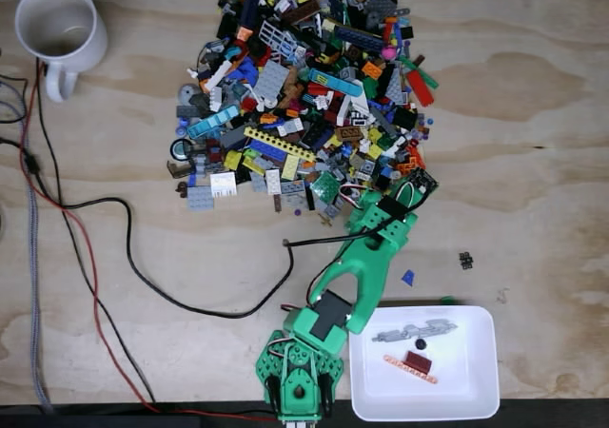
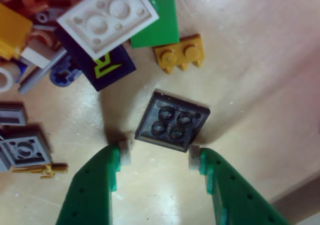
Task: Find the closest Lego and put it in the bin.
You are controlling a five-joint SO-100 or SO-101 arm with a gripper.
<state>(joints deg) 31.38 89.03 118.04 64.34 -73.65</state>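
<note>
A black square Lego plate [image 2: 172, 121] with its studs down lies on the wood at the pile's near edge. My green gripper [image 2: 159, 157] is open just short of it, and one white fingertip pad [image 2: 194, 159] sits close to the plate's near corner. In the fixed view the gripper [image 1: 413, 194] reaches the lower right edge of the big Lego pile [image 1: 304, 86]. The bin [image 1: 476, 399], a white tray, sits at the bottom right beside the arm's base. It holds a grey piece [image 1: 414, 331], a dark red brick [image 1: 417, 359] and an orange strip.
A white mug [image 1: 57, 24] stands at the top left, with cables [image 1: 105, 257] trailing across the left of the table. A small black piece [image 1: 465, 260] and a blue piece [image 1: 407, 277] lie loose above the bin. A mustard plate [image 2: 180, 52] and a green tile [image 2: 162, 22] lie beyond the black plate.
</note>
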